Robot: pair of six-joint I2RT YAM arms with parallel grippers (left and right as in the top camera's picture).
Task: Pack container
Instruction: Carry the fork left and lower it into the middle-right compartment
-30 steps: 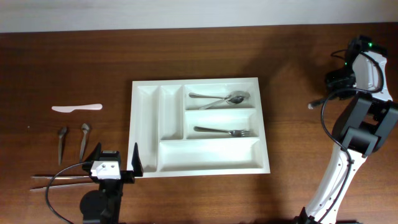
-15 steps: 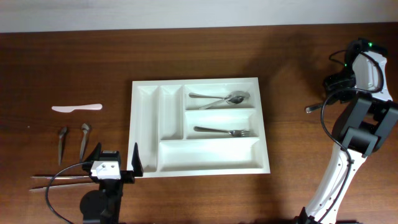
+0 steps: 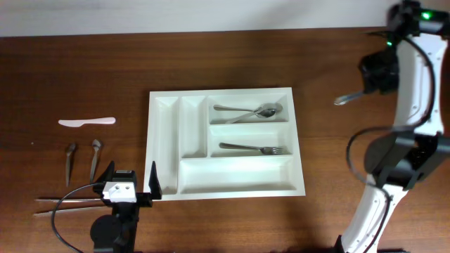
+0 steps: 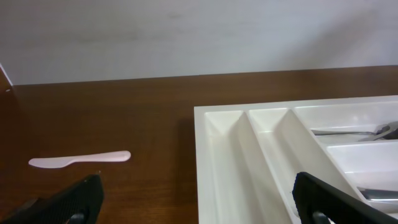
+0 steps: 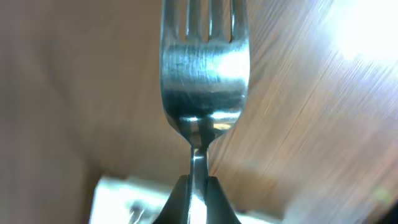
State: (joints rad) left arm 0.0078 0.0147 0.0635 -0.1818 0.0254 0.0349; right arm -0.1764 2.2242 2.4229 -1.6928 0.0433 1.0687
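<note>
The container (image 3: 151, 140) is a large white cutlery tray in the middle of the table. Two spoons (image 3: 249, 111) lie in its upper right compartment and a fork (image 3: 253, 148) in the one below. My right gripper (image 3: 367, 90) is shut on the handle of another metal fork (image 3: 347, 98), held in the air to the right of the tray; the right wrist view shows that fork (image 5: 204, 62) tines up between the shut fingers (image 5: 199, 186). My left gripper (image 3: 132, 178) stands open by the tray's front left corner, with nothing between its fingers (image 4: 336, 196).
Left of the tray lie a white plastic knife (image 3: 86, 121), two short dark-handled utensils (image 3: 69, 160) (image 3: 94, 158) and thin sticks (image 3: 67, 202) beside the left arm's base. The right arm's base stands at the table's front right.
The right arm has risen and swung toward the back of the table, carrying the fork up and slightly left. The left arm has not moved.
</note>
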